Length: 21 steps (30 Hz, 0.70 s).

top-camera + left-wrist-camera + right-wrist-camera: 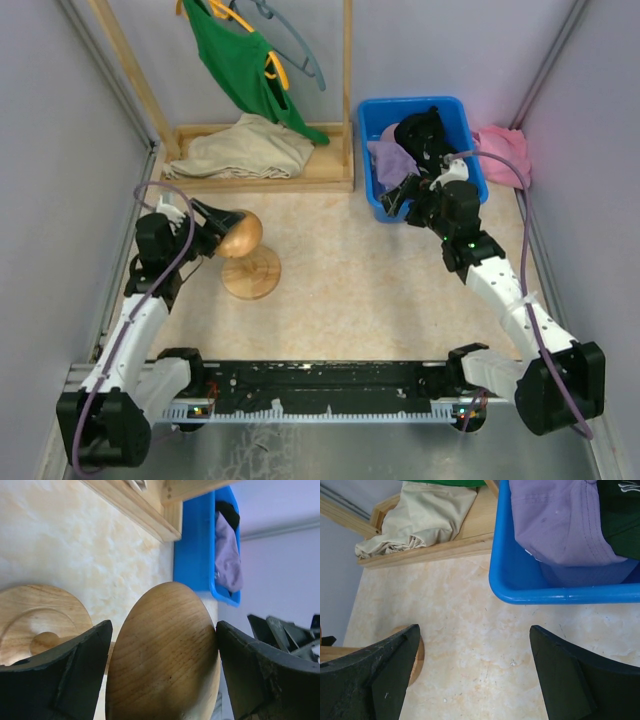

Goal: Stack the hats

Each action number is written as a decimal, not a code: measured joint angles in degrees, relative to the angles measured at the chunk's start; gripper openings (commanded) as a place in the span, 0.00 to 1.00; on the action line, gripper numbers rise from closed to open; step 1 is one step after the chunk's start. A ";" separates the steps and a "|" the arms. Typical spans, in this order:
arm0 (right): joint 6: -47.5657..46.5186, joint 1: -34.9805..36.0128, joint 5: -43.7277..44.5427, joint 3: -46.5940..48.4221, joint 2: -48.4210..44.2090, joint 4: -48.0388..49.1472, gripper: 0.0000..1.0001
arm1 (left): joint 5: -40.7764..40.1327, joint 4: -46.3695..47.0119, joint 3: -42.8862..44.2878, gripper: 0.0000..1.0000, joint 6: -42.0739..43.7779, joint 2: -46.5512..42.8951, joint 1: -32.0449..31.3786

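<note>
The left gripper (164,630) is closed on the wooden head (162,655) of a hat stand, one finger pressed to each side of it. The stand's round base (250,272) sits on the table (350,270) toward the left side, with bare tabletop all the way from it to the blue bin (560,592). No cap is on the head.

The right gripper (474,632) hangs with its jaws spread wide and nothing between them. It is just in front of the bin's near rim, above bare table. The bin's rounded front corner lies just beyond the fingers.

The caps are all in the bin, at the far right of the table. The lavender cap (555,525) lies against the bin's front left wall, its cloth drooping toward the rim. A black cap (425,130) is heaped behind it, and a bit of the pink cap (388,130) shows at the back left. I cannot tell whether a second black cap is there.

The wooden rack (330,170) runs along the far edge, close beside the bin's left wall, with a beige cloth (240,150) on its floor and a green shirt (240,60) hanging above. A pink cloth (505,150) lies outside the bin's right wall, against the side panel.
</note>
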 measured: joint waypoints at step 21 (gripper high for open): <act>-0.42 -3.23 2.14 0.02 0.72 -2.27 0.95 | -7.41 5.05 3.06 0.91 -5.81 8.66 -22.51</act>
